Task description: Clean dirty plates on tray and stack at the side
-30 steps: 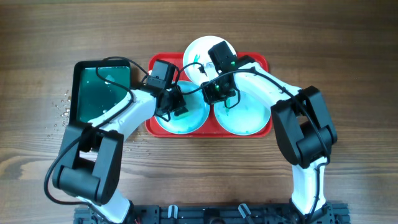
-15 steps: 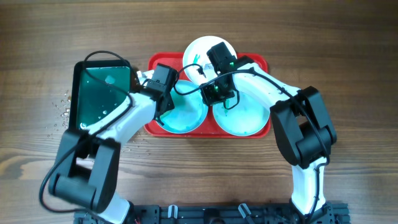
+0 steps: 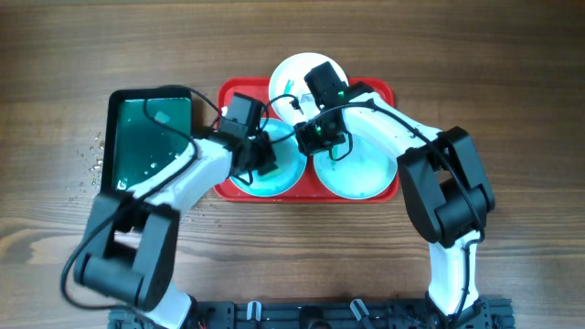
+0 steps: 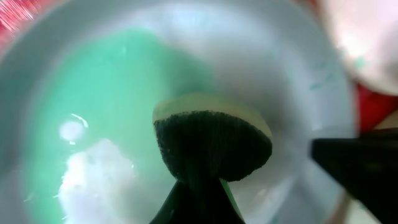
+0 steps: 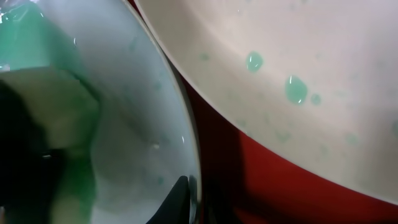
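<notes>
The red tray (image 3: 386, 91) holds three plates. The white plate (image 3: 292, 73) is at the back, with teal drops on it in the right wrist view (image 5: 298, 68). Two turquoise plates sit in front, the left one (image 3: 274, 185) and the right one (image 3: 361, 174). My left gripper (image 3: 262, 157) is shut on the green sponge (image 4: 211, 140) and presses it onto the left turquoise plate (image 4: 93, 112), which is wet with green foam. My right gripper (image 3: 313, 137) is shut on that plate's right rim (image 5: 185, 196), one finger on the inside.
A dark green, black-rimmed tray (image 3: 151, 137) with liquid in it lies left of the red tray. Water drops (image 3: 91, 160) spot the wooden table at its left. The red tray floor (image 5: 249, 180) shows between the white plate and the left turquoise plate.
My left gripper, with the sponge, went to the plate's left edge and came back toward its middle. The right arm and the plates have stayed put.
</notes>
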Controlling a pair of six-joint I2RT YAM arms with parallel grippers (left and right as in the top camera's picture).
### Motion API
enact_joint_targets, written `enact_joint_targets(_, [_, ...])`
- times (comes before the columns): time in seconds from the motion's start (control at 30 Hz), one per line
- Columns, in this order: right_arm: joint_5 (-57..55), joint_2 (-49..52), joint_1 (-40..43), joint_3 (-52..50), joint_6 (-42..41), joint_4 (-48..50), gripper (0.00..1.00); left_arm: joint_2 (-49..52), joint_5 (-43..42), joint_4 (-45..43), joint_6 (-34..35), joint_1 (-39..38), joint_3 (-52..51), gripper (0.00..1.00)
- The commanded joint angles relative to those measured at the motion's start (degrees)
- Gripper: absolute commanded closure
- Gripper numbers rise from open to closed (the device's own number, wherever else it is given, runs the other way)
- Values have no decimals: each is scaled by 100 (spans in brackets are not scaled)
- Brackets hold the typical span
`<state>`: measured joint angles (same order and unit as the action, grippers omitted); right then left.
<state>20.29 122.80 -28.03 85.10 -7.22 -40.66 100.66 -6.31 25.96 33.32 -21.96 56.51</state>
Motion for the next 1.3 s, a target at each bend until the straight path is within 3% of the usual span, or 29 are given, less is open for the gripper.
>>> enact_joint_targets(0.0, [-146, 118, 28, -39, 107, -26, 90, 424, 595, 133, -7, -11, -26, 96])
enact_joint_targets(0.2, [-144, 118, 28, -39, 105, -50, 90, 306, 2516, 717, -4, 9, -26, 96])
enact_joint_targets(0.33, [-144, 118, 28, -39, 105, -46, 90, -140, 3047, 931, -4, 9, -26, 96])
enact_joint_targets(0.5, [-46, 116, 28, -37, 103, -44, 96, -876, 2903, 896, 17, 9, -26, 96])
enact_joint_targets(0.7, [516, 81, 24, 212, 105, -116, 96, -1801, 1805, 835, 22, 26, -26, 96])
enact_joint_targets(0.83, [481, -201, 24, 341, 107, -297, 96, -2817, 1657, 935, 610, 455, -26, 96])
enact_joint_targets(1.03, [-800, -1012, -17, 343, 92, -616, 96, -3995, 1639, 1593, 680, 1604, -26, 96])
enact_joint_targets(1.27, [-3644, -2085, -597, 577, -28, -796, 96, -4129, 1637, 2417, 651, 2385, -26, 96])
